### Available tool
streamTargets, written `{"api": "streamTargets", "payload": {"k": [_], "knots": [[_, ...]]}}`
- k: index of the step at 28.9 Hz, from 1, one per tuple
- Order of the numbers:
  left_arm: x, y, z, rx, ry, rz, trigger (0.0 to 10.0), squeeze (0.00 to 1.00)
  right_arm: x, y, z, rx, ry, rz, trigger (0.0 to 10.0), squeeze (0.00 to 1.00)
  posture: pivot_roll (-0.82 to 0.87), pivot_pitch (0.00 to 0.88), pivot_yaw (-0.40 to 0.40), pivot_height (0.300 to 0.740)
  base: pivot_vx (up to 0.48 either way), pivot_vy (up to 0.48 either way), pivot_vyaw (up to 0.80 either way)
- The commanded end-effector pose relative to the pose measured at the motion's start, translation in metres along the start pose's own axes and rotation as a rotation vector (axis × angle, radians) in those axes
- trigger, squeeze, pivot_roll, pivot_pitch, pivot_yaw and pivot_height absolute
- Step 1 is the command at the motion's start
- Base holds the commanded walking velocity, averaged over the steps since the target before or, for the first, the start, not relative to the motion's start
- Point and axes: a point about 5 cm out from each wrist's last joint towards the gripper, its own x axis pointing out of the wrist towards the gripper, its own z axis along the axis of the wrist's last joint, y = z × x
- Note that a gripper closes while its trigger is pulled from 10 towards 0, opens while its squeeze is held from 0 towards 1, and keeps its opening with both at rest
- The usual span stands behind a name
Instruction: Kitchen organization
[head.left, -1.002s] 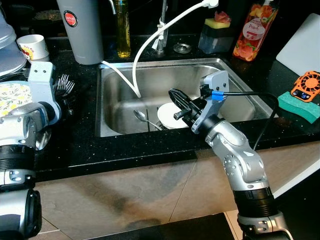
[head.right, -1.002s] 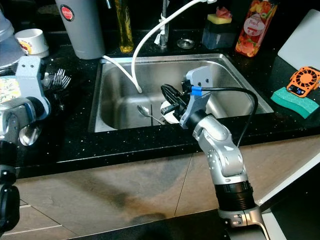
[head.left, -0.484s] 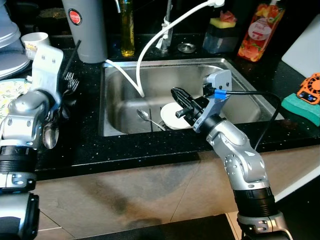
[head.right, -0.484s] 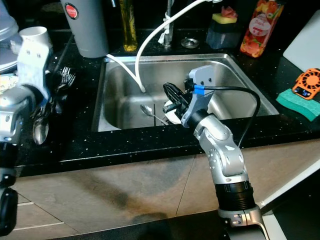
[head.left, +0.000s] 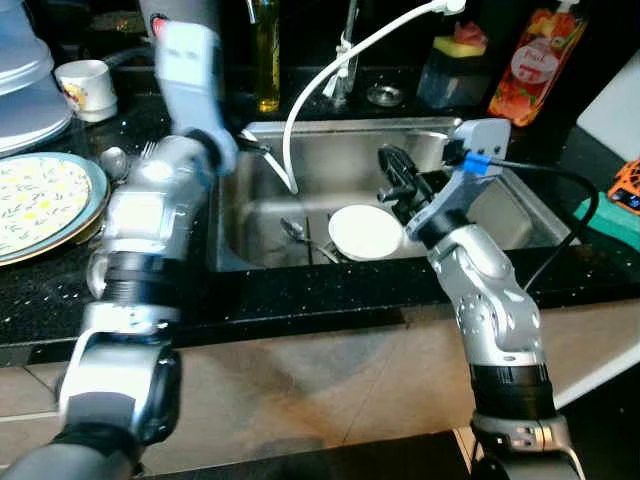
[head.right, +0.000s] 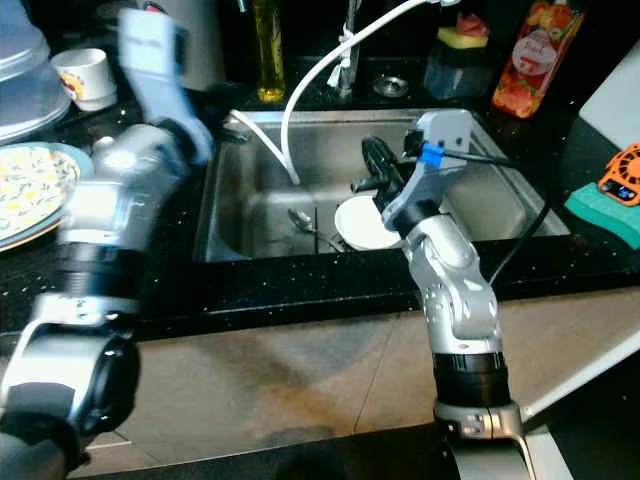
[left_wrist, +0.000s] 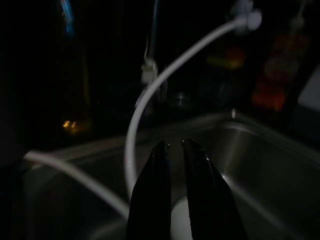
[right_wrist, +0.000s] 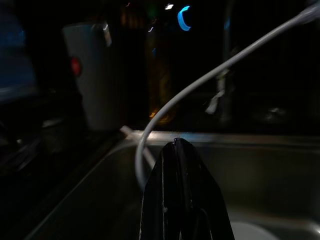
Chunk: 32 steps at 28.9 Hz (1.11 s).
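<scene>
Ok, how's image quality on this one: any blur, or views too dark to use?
Left and right eye views: the left arm is smeared by motion blur, while the sink and white plate stay sharp. Left wrist view: very dark and soft, with the white hose and black fingers readable. Right wrist view: equally dim, background out of focus.

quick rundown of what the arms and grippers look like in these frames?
Both arms are silver metal with rounded joint housings and black ribbed bands lower down. The right arm carries a grey wrist block with a blue tag and a black cable looping off it. The left arm has a pale grey wrist block. The left gripper and right gripper each have long, tapered black jaws.
</scene>
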Motion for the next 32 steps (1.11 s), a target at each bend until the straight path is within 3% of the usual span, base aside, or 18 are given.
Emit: {"api": "streamTargets", "payload": {"k": [1, 3, 4, 8, 9, 11, 14, 15, 16, 19, 20, 21, 22, 24, 28, 29, 30, 32], "knots": [[0.007, -0.001, 0.004, 0.028, -0.071, 0.042, 10.0, 0.00, -0.001, -0.003, 0.006, -0.008, -0.039, -0.027, 10.0, 0.00, 0.10, 0.041, -0.010, 0.740, 0.000, 0.000, 0.00], [0.009, -0.003, 0.002, 0.036, -0.078, 0.051, 10.0, 0.00, -0.001, -0.003, 0.007, -0.010, -0.046, -0.030, 10.0, 0.00, 0.10, 0.041, -0.010, 0.740, 0.000, 0.000, 0.00], [0.011, -0.005, -0.001, 0.039, -0.061, 0.047, 10.0, 1.00, -0.002, -0.002, 0.009, -0.005, -0.057, -0.033, 10.0, 0.00, 0.09, 0.046, 0.000, 0.740, 0.000, 0.000, 0.00], [0.012, -0.009, 0.004, 0.017, -0.070, 0.021, 10.0, 1.00, -0.003, -0.002, 0.012, 0.008, -0.071, -0.044, 10.0, 0.00, 0.09, 0.049, 0.003, 0.740, 0.000, 0.000, 0.00], [0.008, -0.005, 0.014, 0.030, -0.085, 0.038, 10.0, 0.00, -0.005, -0.003, 0.012, 0.013, -0.072, -0.055, 10.0, 0.00, 0.09, 0.056, 0.002, 0.740, 0.000, 0.000, 0.00], [0.004, 0.002, 0.015, 0.073, -0.031, 0.075, 10.0, 0.00, -0.006, -0.003, 0.011, 0.014, -0.068, -0.060, 10.0, 0.00, 0.10, 0.060, 0.001, 0.740, 0.000, 0.000, 0.00], [-0.003, 0.017, -0.008, 0.166, 0.226, 0.120, 10.0, 0.00, -0.006, -0.002, 0.008, 0.013, -0.056, -0.065, 10.0, 0.00, 0.12, 0.068, -0.005, 0.740, 0.000, 0.000, 0.00], [-0.003, 0.017, -0.008, 0.166, 0.226, 0.120, 10.0, 0.00, -0.006, -0.002, 0.008, 0.013, -0.056, -0.065, 10.0, 0.00, 0.12, 0.068, -0.005, 0.740, 0.000, 0.000, 0.00], [-0.018, 0.040, -0.009, 0.198, 0.282, 0.230, 10.0, 0.00, -0.005, -0.001, 0.005, 0.018, -0.044, -0.067, 10.0, 0.00, 0.12, 0.068, -0.005, 0.740, 0.000, 0.000, 0.00], [-0.025, 0.050, -0.007, 0.235, 0.300, 0.299, 10.0, 0.00, -0.006, -0.001, 0.003, 0.021, -0.040, -0.067, 10.0, 0.00, 0.12, 0.068, -0.005, 0.740, 0.000, 0.000, 0.00], [-0.032, 0.060, -0.003, 0.297, 0.325, 0.375, 10.0, 0.00, -0.006, -0.001, 0.002, 0.024, -0.037, -0.068, 10.0, 0.00, 0.14, 0.078, -0.005, 0.740, 0.000, 0.000, 0.00], [-0.040, 0.072, 0.005, 0.264, 0.317, 0.449, 10.0, 0.00, -0.007, 0.000, 0.001, 0.028, -0.034, -0.071, 10.0, 0.00, 0.15, 0.078, -0.008, 0.740, 0.000, 0.000, 0.00], [-0.040, 0.072, 0.005, 0.264, 0.317, 0.449, 10.0, 0.00, -0.007, 0.000, 0.001, 0.028, -0.034, -0.071, 10.0, 0.00, 0.15, 0.078, -0.008, 0.740, 0.000, 0.000, 0.00], [-0.057, 0.091, 0.019, 0.253, 0.267, 0.551, 10.0, 0.00, -0.007, 0.000, -0.001, 0.037, -0.027, -0.072, 10.0, 0.00, 0.15, 0.076, -0.016, 0.740, 0.000, 0.000, 0.00], [-0.068, 0.098, 0.019, 0.242, 0.272, 0.580, 10.0, 0.00, -0.007, 0.000, -0.002, 0.040, -0.024, -0.069, 10.0, 0.00, 0.15, 0.077, -0.019, 0.740, 0.000, 0.000, 0.00], [-0.073, 0.100, 0.012, 0.182, 0.336, 0.599, 10.0, 0.00, -0.006, 0.000, -0.002, 0.039, -0.023, -0.066, 10.0, 0.00, 0.15, 0.075, -0.020, 0.740, 0.000, 0.000, 0.00], [-0.073, 0.100, 0.012, 0.182, 0.336, 0.599, 10.0, 0.00, -0.006, 0.000, -0.002, 0.039, -0.023, -0.066, 10.0, 0.00, 0.15, 0.075, -0.020, 0.740, 0.000, 0.000, 0.00], [-0.089, 0.106, -0.015, 0.078, 0.496, 0.671, 10.0, 0.00, -0.006, 0.000, -0.002, 0.038, -0.020, -0.065, 10.0, 0.00, 0.16, 0.074, -0.018, 0.740, 0.000, 0.000, 0.00]]}}
